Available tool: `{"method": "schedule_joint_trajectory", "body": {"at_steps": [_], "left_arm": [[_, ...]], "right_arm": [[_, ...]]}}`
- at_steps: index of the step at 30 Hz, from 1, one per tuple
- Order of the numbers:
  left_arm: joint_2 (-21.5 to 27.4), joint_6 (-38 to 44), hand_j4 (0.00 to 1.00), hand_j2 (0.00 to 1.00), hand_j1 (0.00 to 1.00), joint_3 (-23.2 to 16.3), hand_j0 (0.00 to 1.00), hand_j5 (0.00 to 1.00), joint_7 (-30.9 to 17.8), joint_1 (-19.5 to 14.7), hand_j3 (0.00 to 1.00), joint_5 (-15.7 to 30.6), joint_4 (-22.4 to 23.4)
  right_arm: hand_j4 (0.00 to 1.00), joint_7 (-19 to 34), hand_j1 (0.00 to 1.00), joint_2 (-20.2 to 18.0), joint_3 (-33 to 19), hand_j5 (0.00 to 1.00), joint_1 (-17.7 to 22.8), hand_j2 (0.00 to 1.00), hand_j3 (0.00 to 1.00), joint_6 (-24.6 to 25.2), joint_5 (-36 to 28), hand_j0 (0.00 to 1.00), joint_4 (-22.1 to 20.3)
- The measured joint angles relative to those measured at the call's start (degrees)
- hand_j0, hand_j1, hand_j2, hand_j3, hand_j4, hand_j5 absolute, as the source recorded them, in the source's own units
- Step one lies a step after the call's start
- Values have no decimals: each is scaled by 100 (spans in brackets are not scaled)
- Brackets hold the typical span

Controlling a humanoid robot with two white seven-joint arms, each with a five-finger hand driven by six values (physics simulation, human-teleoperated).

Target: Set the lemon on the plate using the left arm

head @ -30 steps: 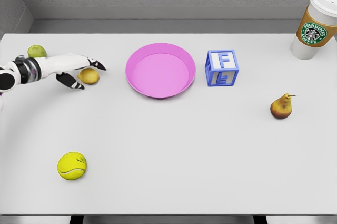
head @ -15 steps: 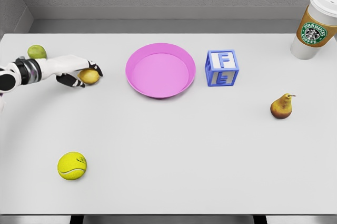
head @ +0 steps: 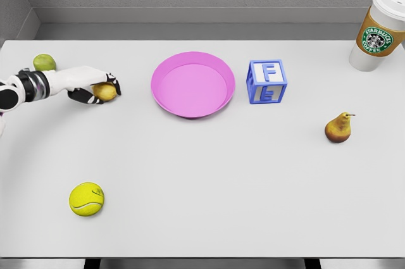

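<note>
A small yellow lemon [head: 105, 92] lies on the white table left of the pink plate [head: 192, 84]. My left hand [head: 101, 88] reaches in from the left edge and has its fingers curled around the lemon, thumb below and fingers over its top and right side. The lemon rests at table level, a short gap from the plate's left rim. The plate holds nothing. No right arm shows in the head view.
A green fruit [head: 44, 62] sits behind my left forearm. A tennis ball [head: 86, 199] lies front left. Right of the plate stands a blue letter block [head: 266, 81]; a pear [head: 338, 128] and a coffee cup [head: 380, 28] are at the right.
My left hand's fingers have closed in from spread around the lemon to wrapped on it. The lemon has barely shifted.
</note>
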Motion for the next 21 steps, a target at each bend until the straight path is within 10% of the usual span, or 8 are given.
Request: {"method": "schedule_joint_trajectory", "body": {"at_steps": [21], "left_arm": [[13, -11, 48, 48, 48, 7, 48, 48, 0, 79, 48, 174, -1283]], "right_arm": [[100, 0, 100, 0, 0, 100, 0, 100, 100, 0, 0, 100, 0]]}}
